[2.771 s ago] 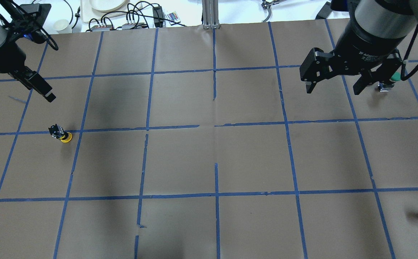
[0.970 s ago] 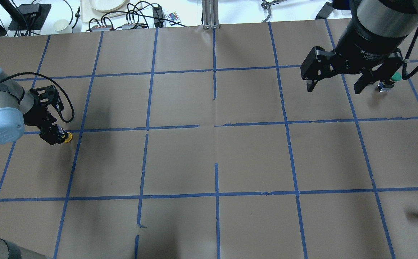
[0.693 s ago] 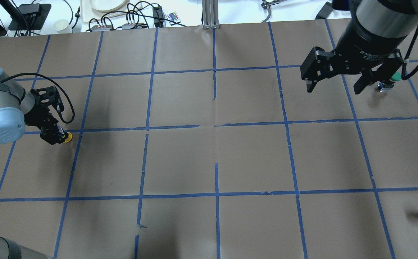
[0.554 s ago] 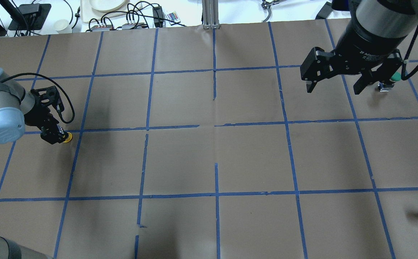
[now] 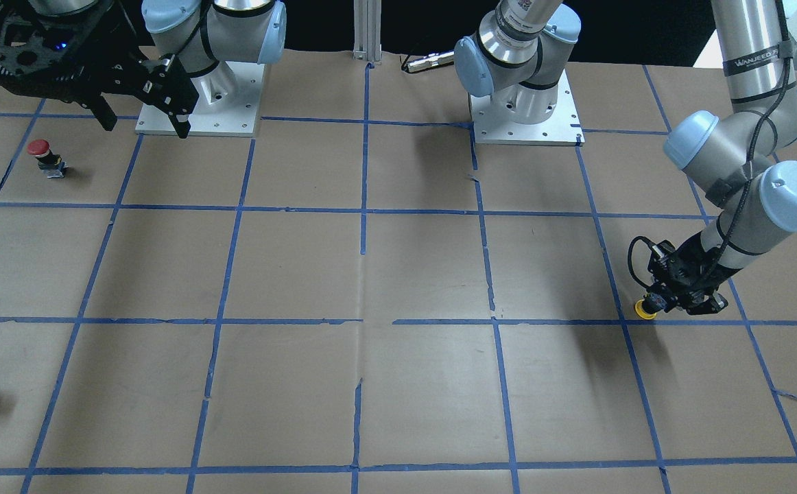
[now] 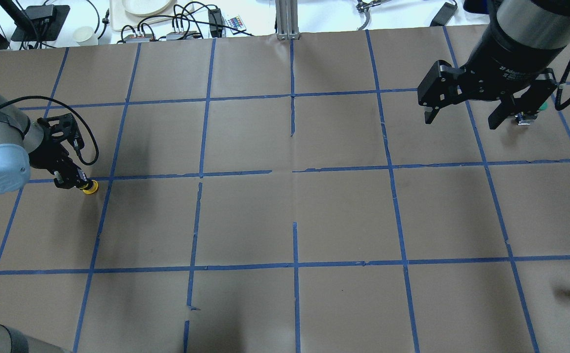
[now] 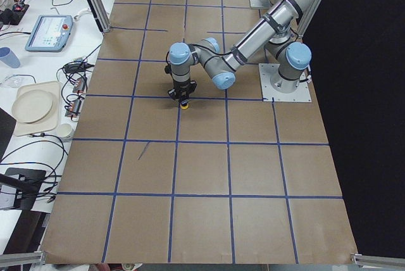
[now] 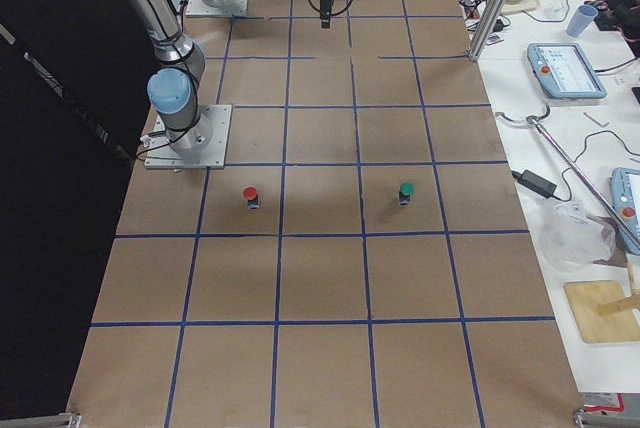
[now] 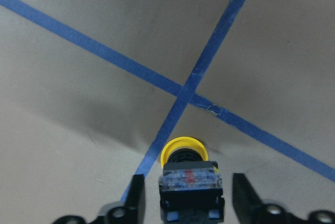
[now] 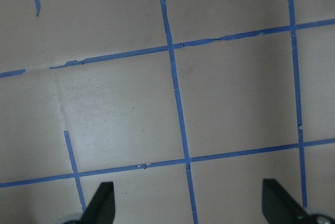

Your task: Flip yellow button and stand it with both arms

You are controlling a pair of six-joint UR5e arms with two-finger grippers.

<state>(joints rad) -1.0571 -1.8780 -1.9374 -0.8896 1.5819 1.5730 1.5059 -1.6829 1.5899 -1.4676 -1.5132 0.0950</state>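
Left fingers (image 9: 137, 200) had dropped from the upper left of the overhead view, where they hung well clear seconds earlier, down to the yellow button (image 9: 187, 174) at the far left of that view, just below a blue tape line (image 6: 157, 175). In the wrist view they stood spread, one on either side of the black body, with a gap showing on each side: nothing gripped yet. Its yellow cap pointed away from the wrist, low against the bench (image 6: 246, 220); the button itself had not shifted. Right fingers (image 10: 103, 200) hung wide apart and empty at the upper right, having drifted only slightly rightward. So the approach looked complete and the flip not begun; closing on the body seemed the next need.
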